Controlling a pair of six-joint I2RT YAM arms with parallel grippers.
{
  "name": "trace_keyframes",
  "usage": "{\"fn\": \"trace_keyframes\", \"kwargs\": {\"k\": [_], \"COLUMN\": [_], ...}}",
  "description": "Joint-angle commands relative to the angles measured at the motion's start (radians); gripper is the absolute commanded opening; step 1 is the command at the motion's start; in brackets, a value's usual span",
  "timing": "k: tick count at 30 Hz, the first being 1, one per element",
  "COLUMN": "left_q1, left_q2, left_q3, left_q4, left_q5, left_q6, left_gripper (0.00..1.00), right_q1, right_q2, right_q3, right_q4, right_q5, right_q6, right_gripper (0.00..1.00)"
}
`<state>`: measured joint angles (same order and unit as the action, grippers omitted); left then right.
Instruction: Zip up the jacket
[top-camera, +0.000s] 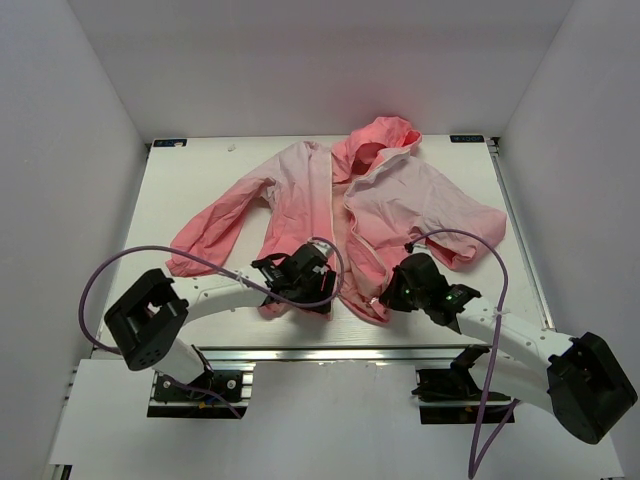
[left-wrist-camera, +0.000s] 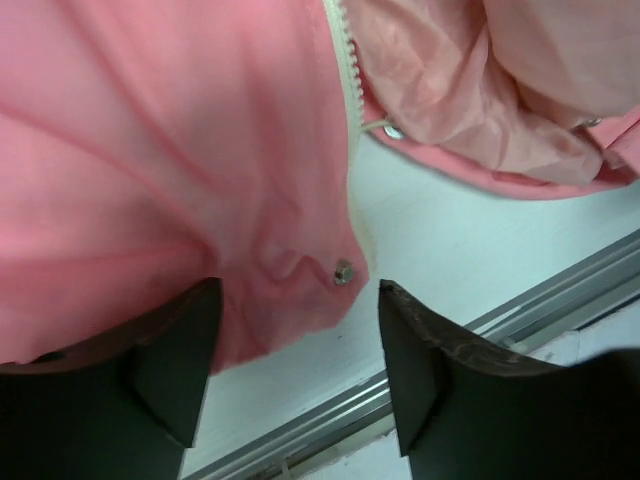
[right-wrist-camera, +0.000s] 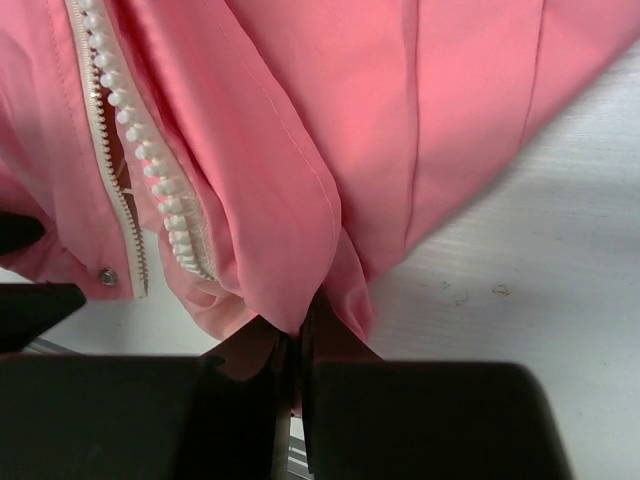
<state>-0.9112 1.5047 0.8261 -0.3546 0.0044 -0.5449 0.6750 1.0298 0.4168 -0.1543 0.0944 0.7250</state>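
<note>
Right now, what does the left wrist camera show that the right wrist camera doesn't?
Left wrist only: the left gripper is open, straddling the jacket hem corner with its metal snap and gripping nothing. The aluminium rail at the table edge also shows. Right wrist only: the right gripper is shut on a fold of the hem, and the zipper teeth show close up. Both: coral fabric, the white zipper edge, a snap and the white table.
</note>
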Motion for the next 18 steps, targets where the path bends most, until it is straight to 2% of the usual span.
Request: {"fn": "trace_keyframes", "kwargs": {"k": [1, 4, 6, 18], "left_q1": [-0.058, -0.084, -0.087, -0.089], "left_q2": [0.021, 0.051, 0.077, 0.193], "left_q3": [0.068, 0.087, 0.090, 0.131], "left_q4": [-0.090, -0.125, -0.142, -0.127], "left_q5": [-0.099, -0.168, -0.196, -0.253], "left_q6": [-0.062, -0.102, -0.109, -0.150], "left_gripper": [0.75, 0.75, 0.68, 0.69], "right_q1": [0.015, 0.020, 0.021, 0.024], "right_q2": [0.004, 0.001, -0.005, -0.019], "right_q3": [0.022, 0.017, 0.013, -0.003], "right_q4": [0.041, 0.042, 0.042, 0.033], "right_q5": [0.007, 0.008, 0.014, 0.036], "right_q6": [0.005, 0.010, 0.013, 0.022], "right_gripper": [0.00, 0.00, 0.00, 0.00]}}
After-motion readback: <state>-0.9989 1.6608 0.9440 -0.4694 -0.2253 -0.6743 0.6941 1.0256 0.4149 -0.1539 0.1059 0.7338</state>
